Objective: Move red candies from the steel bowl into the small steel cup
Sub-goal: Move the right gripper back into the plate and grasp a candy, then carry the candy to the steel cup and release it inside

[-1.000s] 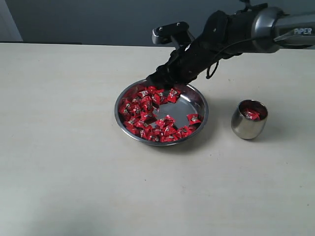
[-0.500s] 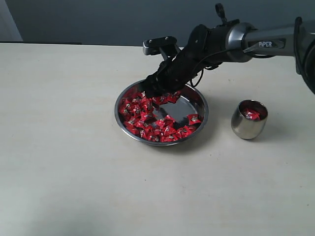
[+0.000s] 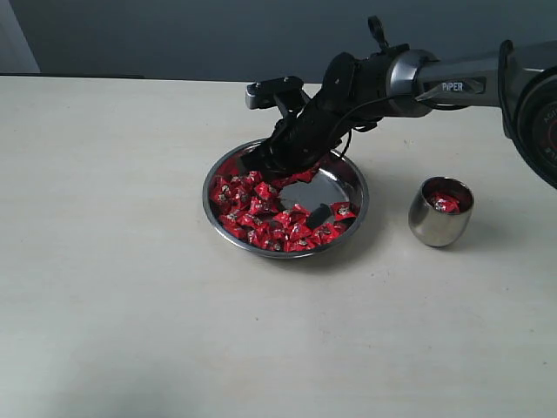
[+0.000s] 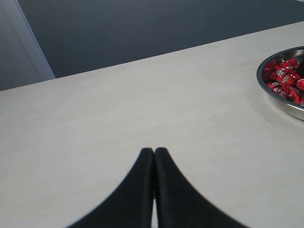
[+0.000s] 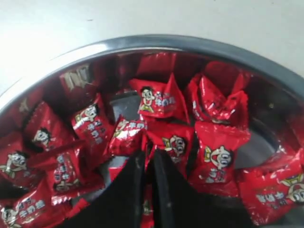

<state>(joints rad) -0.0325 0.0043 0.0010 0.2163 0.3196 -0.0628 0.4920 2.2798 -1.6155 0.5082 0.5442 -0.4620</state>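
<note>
Right gripper (image 5: 148, 154) is reaching into the steel bowl (image 5: 156, 42), jaws drawn nearly together among the red candies (image 5: 159, 102), apparently pinching one wrapper for transfer; the small steel cup (image 3: 440, 222) is standing near the bowl, awaiting it.

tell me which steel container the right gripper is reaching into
The wide, shallow steel bowl, not the small steel cup: the right gripper is down among its red candies, while the cup stands apart to one side.
</note>
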